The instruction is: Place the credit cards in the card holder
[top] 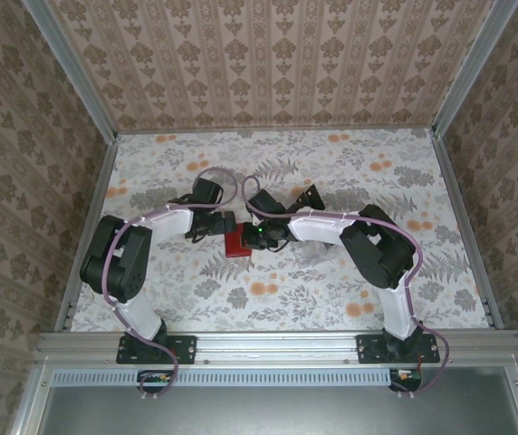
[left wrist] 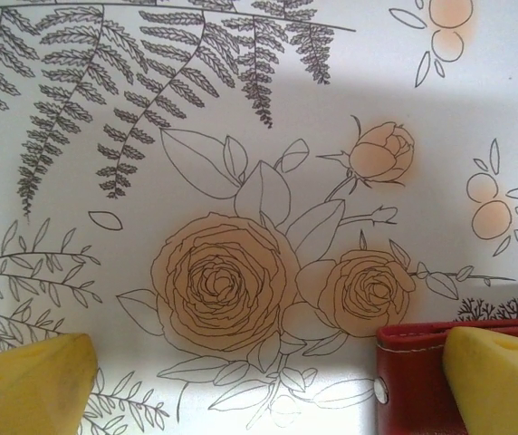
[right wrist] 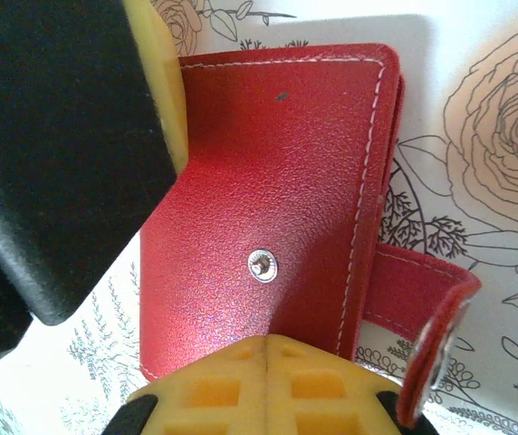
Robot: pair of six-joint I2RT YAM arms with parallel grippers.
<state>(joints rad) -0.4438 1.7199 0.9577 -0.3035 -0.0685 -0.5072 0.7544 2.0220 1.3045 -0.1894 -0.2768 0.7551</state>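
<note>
The card holder [right wrist: 277, 181] is a red wallet lying folded shut on the flowered table, its strap [right wrist: 422, 304] loose at one side and the snap stud [right wrist: 262, 265] bare. My right gripper [right wrist: 266, 385] is shut, with nothing between its yellow pads, and its tips are at the wallet's near edge. My left gripper [left wrist: 268, 390] is open. One of its fingers [left wrist: 499, 376] is over the wallet's corner [left wrist: 413, 381], the other [left wrist: 33, 385] over bare table. From above, both grippers [top: 206, 227] [top: 263, 237] meet at the wallet [top: 237, 245]. The credit cards are out of view.
The left gripper's black body [right wrist: 51, 154] and yellow finger [right wrist: 159, 82] crowd the wallet's far left side. Something clear and faint [top: 311, 256] lies just right of the right gripper. Patterned walls [top: 268, 63] close in the table on three sides.
</note>
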